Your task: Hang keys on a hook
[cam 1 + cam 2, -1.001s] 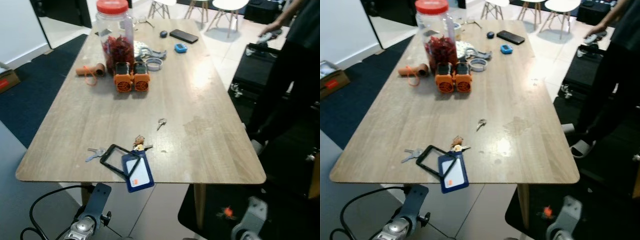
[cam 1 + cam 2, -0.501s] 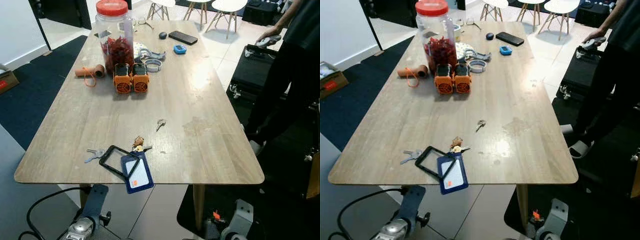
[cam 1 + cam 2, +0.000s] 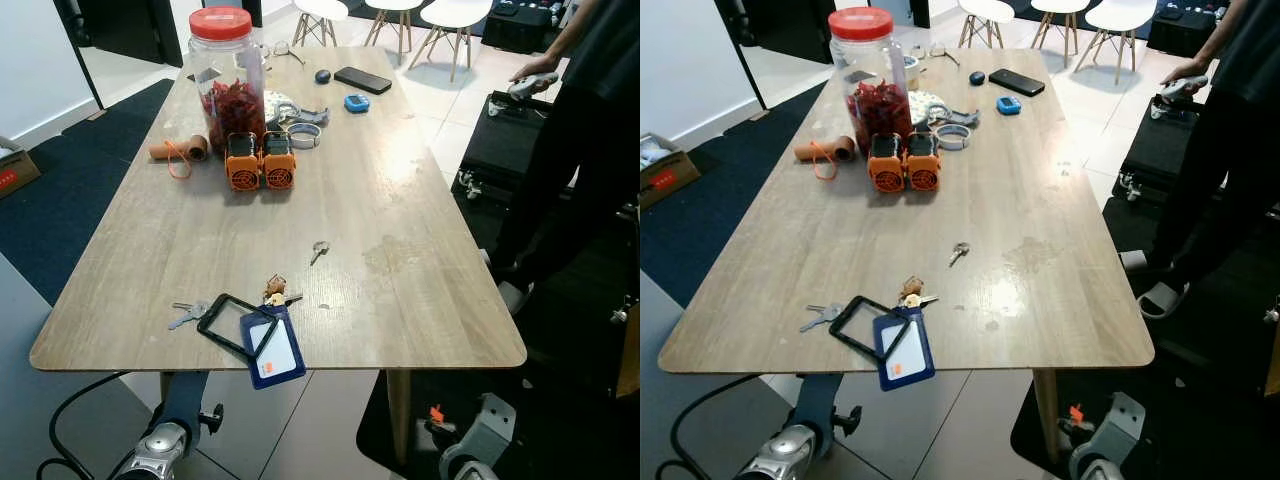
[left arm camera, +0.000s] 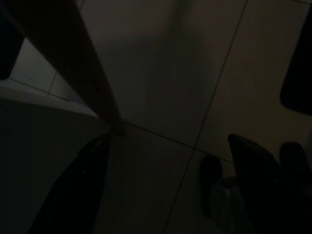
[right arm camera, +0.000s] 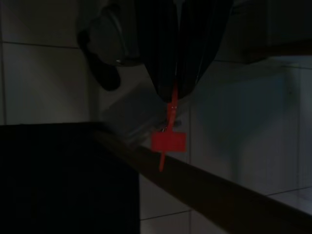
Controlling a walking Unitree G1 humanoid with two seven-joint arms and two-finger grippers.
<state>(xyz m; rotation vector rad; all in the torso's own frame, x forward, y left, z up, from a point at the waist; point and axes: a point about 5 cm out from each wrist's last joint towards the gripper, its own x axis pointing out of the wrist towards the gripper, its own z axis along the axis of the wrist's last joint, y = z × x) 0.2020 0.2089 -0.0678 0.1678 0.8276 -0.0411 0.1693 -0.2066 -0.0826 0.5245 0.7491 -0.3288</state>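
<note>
The right claw (image 5: 176, 92) hangs below the long wooden bench (image 3: 420, 260), fingers pressed together on a small red tag with a key (image 5: 167, 141), carried low for transport. The left claw (image 4: 170, 190) hangs idle, spread wide, empty.

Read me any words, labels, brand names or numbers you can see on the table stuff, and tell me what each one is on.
None can be read.
Badge holder: an orange mark on its white card, too small to read.
Jar: label blurred.
Red tag in the right gripper: no print discernible.
</note>
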